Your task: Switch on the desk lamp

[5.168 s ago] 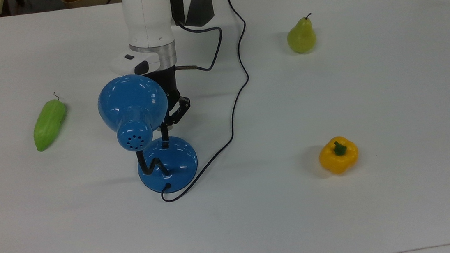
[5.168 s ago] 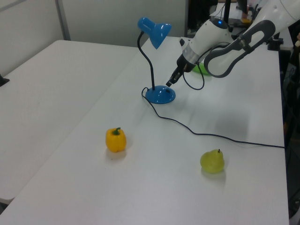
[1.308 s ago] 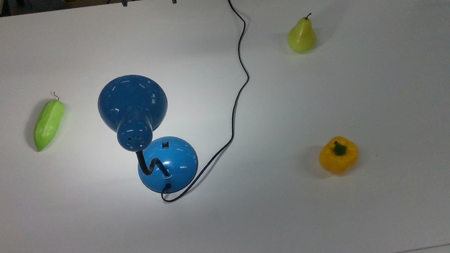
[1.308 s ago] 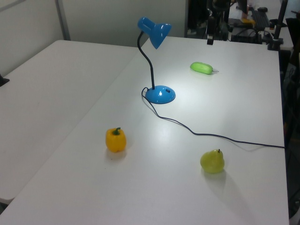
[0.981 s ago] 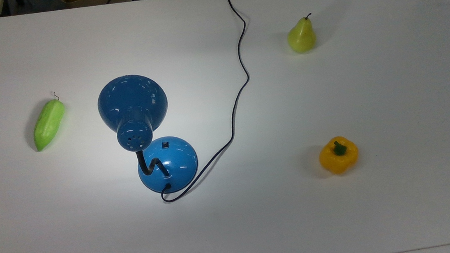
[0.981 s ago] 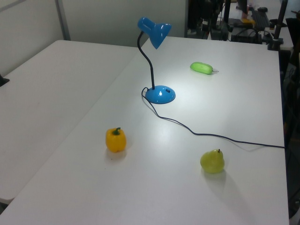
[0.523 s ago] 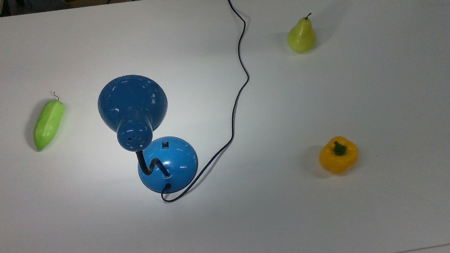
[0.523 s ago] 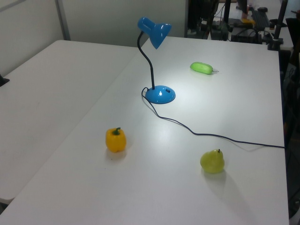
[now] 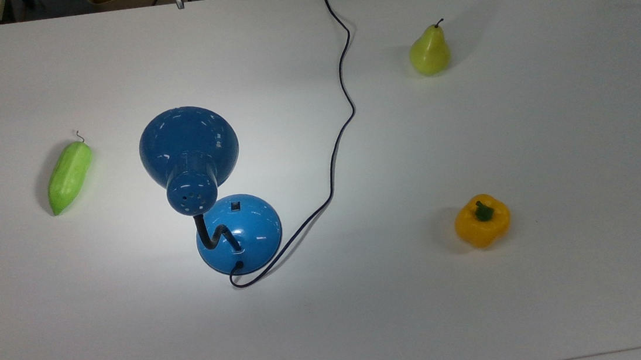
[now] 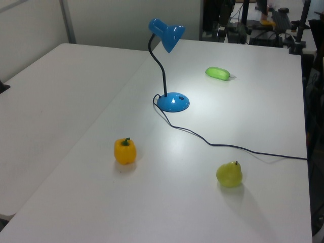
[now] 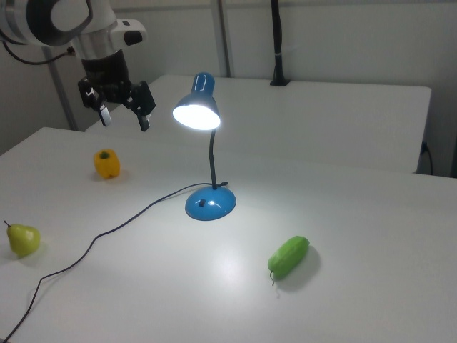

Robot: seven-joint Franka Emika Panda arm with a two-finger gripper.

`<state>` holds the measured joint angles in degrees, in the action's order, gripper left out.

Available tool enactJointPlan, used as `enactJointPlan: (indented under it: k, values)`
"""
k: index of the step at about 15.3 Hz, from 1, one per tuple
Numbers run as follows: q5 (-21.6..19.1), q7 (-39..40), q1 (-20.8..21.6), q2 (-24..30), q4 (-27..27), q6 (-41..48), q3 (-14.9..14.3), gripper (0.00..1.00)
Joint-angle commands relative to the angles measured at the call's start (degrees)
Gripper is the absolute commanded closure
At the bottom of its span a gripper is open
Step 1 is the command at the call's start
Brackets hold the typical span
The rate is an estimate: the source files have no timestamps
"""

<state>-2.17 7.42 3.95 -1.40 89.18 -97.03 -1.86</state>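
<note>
Top view: the lamp (image 9: 224, 213) stood on the white counter (image 9: 559, 151), left of centre, a bright pool of light around its base, with a pear (image 9: 429, 52) and pepper (image 9: 482, 220) at the top view's right.

Left view: the lamp (image 10: 169, 66) stood mid-counter, lit.

Right view: the gripper (image 11: 123, 115) hung high above the counter beside the pepper (image 11: 106, 163), well clear of the glowing lamp (image 11: 203, 143), pointing down, its 2 fingers (image 11: 143, 121) spread and empty.

The desk lamp (image 9: 188, 151) has a glossy blue shell; the table (image 9: 527, 125) is smooth, matt white.
</note>
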Motion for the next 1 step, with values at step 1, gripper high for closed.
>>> enactJointPlan:
  k: [1]
  values:
    - [0.50, -2.50, -0.08, -0.18, -1.11, 1.93, 0.72, 0.00]
